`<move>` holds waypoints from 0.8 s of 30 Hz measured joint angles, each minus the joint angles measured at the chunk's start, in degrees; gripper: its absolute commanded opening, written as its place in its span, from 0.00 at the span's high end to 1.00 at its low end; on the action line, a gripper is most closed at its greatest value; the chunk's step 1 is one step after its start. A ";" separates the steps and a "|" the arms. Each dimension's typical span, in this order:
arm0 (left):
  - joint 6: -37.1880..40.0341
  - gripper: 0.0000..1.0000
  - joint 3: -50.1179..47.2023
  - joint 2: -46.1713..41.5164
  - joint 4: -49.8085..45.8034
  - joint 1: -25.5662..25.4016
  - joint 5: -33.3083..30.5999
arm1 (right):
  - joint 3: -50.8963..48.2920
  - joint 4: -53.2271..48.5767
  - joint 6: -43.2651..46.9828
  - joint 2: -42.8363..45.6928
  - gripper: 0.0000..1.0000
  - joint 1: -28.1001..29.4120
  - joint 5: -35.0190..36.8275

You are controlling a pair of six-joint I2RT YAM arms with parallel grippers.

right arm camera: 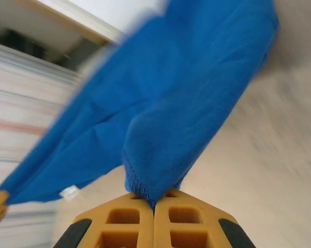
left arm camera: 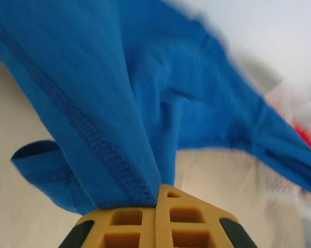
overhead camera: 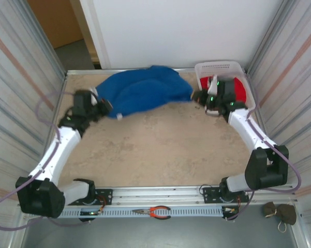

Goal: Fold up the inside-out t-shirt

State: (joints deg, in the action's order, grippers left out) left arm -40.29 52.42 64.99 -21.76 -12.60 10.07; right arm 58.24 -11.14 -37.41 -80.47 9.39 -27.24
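The left gripper (left arm camera: 158,194) was pressed together on the inside-out t-shirt (overhead camera: 139,90), pinching a bunched fold whose overlocked seam ran straight down into the closed yellow fingertips (left arm camera: 129,212). From above, this gripper (overhead camera: 101,106) sat at the garment's left end, near the left wall. The right gripper (right arm camera: 154,201) was likewise clamped shut on the shirt, a rounded wad of blue cloth (right arm camera: 186,93) caught between its fingertips; in the overhead view it (overhead camera: 196,96) held the shirt's right end.

The t-shirt hung stretched between the two grippers across the far part of the table (overhead camera: 155,150), its bulk sagging and rumpled toward the back wall. A small white label (right arm camera: 68,193) showed at its lower edge.

Just behind the right gripper stood a white plastic basket (overhead camera: 220,65) in the far right corner, with a red garment (overhead camera: 240,89) in it. The right arm's wrist overlapped the basket's front. A pair of red-handled pliers (overhead camera: 154,211) lay on the rail at the near edge, between the arm bases, well apart from the shirt.
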 measured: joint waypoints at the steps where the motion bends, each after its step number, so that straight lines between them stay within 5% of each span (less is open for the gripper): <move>1: -0.85 1.00 -4.61 -1.49 0.17 -3.41 -0.70 | -5.05 -0.02 0.52 0.07 1.00 0.44 0.96; 8: -6.08 1.00 -17.35 -5.07 1.90 -18.01 -5.42 | -19.04 -0.68 3.26 6.99 1.00 2.71 5.79; 9: -6.49 0.89 -17.79 -5.18 2.01 -19.06 -5.86 | -19.28 -0.81 3.54 8.26 0.94 2.71 6.45; 11: -7.21 0.51 -18.01 -5.22 1.97 -21.14 -6.73 | -19.37 -1.53 4.11 10.95 0.63 2.64 7.98; 14: -7.80 0.17 -17.81 -6.10 1.29 -22.86 -7.30 | -19.37 -4.35 5.01 15.06 0.50 2.64 10.38; 16: -7.80 0.06 -16.90 -7.02 -0.59 -23.17 -7.98 | -19.34 -6.82 5.29 18.73 0.47 2.64 12.02; 20: -6.64 0.02 -12.20 -8.31 -3.26 -21.07 -8.98 | -16.55 -10.78 5.07 22.80 0.47 2.95 13.86; 24: -3.21 0.01 -4.83 -2.69 -2.10 -10.38 -6.29 | -10.60 -10.86 4.87 18.82 0.48 6.23 14.40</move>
State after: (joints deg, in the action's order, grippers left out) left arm -43.51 47.59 62.30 -23.86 -22.98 3.77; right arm 47.64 -22.00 -32.53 -61.65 15.62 -12.84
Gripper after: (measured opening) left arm 0.986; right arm 0.528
